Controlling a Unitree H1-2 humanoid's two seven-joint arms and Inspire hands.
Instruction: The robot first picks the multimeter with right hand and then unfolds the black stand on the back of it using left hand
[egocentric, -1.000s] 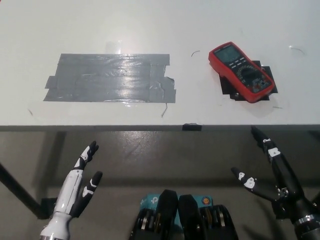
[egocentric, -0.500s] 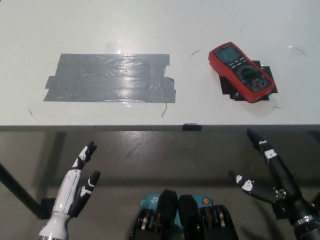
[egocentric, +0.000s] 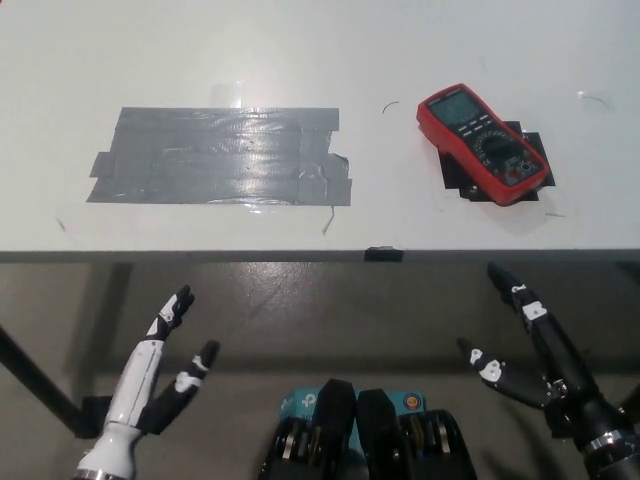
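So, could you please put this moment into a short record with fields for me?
multimeter: red, lying face up on the white table, right side, on black tape patch
grey tape patch: table's left half
right hand: black, open, below the table's front edge, not touching the multimeter
left hand: white, open, low at lower left
task stage: multimeter not yet picked up

A white counter (egocentric: 300, 50) carries a wide patch of grey duct tape (egocentric: 220, 156) on its left half; grey floor (egocentric: 300, 310) shows below its edge.
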